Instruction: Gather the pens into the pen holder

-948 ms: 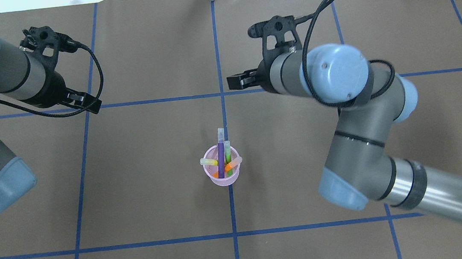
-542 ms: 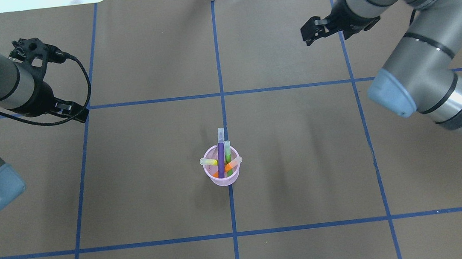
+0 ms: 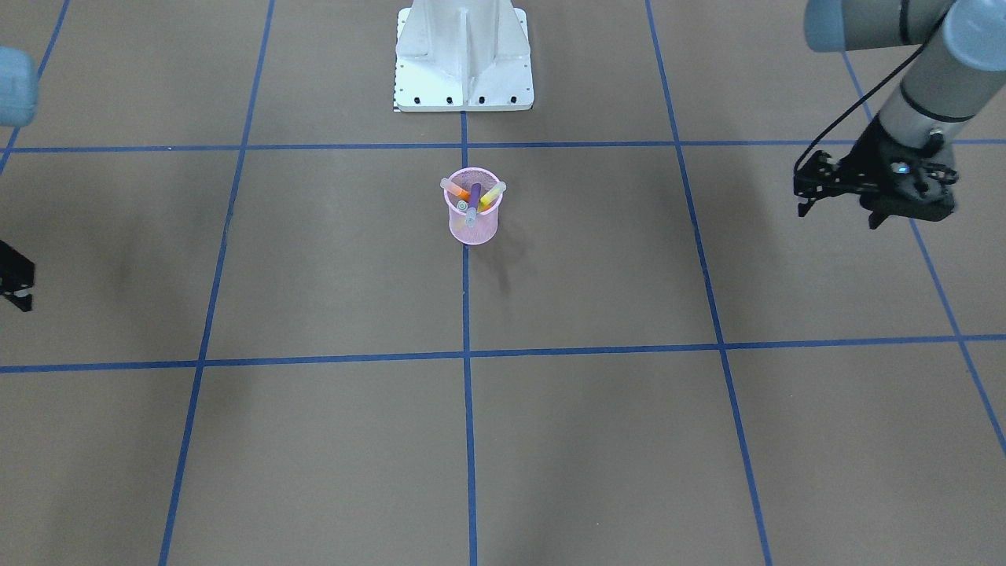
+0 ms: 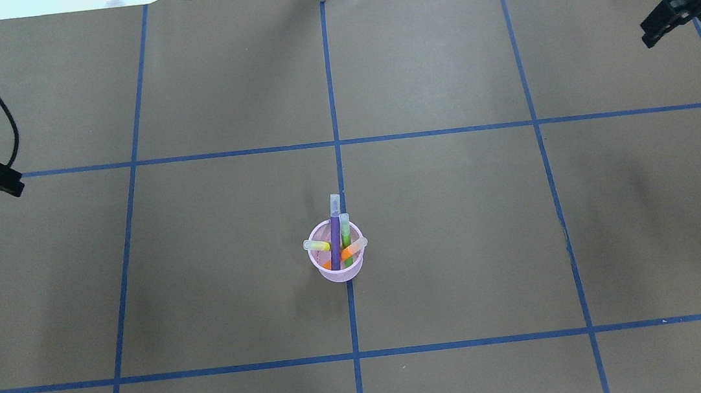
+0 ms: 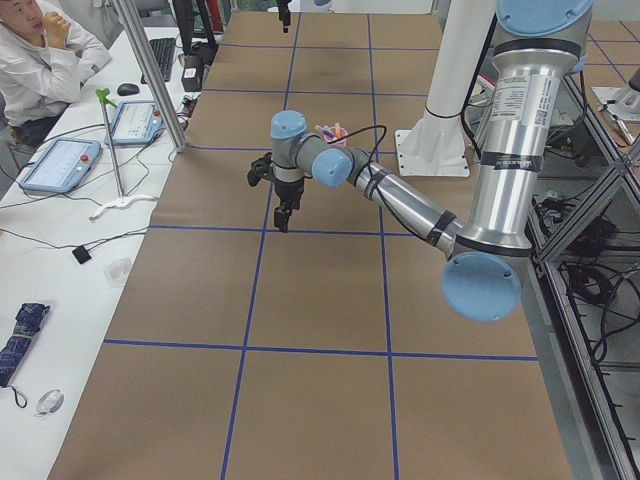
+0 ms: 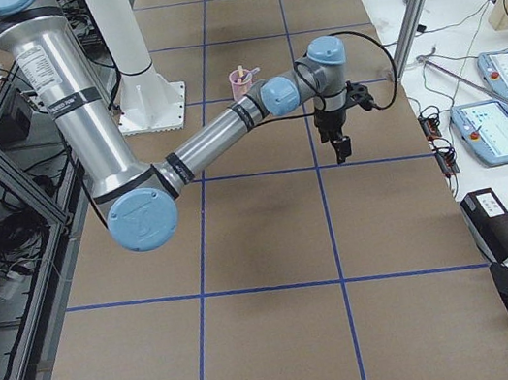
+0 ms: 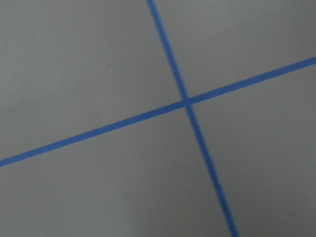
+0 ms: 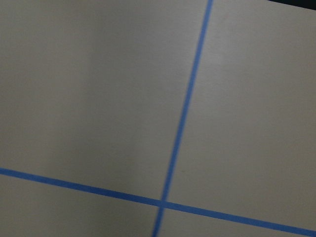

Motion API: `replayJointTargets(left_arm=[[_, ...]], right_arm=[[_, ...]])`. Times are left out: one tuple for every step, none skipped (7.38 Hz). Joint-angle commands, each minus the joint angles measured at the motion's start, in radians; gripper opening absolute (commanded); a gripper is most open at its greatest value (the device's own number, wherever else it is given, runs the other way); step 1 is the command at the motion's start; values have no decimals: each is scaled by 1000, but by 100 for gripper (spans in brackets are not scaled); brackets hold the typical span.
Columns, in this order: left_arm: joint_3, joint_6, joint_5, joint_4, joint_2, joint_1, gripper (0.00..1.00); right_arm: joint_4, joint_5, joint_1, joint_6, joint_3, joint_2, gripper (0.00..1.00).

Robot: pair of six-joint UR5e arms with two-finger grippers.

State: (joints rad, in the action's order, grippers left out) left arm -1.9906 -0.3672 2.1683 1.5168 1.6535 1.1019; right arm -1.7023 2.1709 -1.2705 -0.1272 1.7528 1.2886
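One left tool [image 4: 7,185] hung far left above your table [image 4: 456,211]: clenched or released, you could not tell. One pink pen holder [image 4: 338,274] stood upright at centre, holding the yellow pen [image 4: 322,246], purple pen [image 4: 336,237], green pen [image 4: 345,226] and orange pen [image 4: 348,252], caps up. One right tool [image 4: 651,33] hung far right, well apart from the holder: its state you could not tell either.
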Motion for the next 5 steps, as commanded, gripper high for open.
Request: replayJointTargets(left_arm=[[27, 188, 41, -4, -119, 171, 100], [73, 283, 86, -18, -141, 255, 100], [143, 426, 126, -45, -142, 350, 100], [200, 520, 131, -59, -147, 418, 100], [223, 559, 131, -58, -164, 462, 100]], right_arm=[[-3, 40, -145, 269, -71, 110, 100], [4, 35, -195, 359, -128, 135, 100], [6, 26, -235, 432, -171, 152, 100], [7, 26, -266, 449, -199, 161, 100], [7, 24, -283, 449, -202, 178, 100]])
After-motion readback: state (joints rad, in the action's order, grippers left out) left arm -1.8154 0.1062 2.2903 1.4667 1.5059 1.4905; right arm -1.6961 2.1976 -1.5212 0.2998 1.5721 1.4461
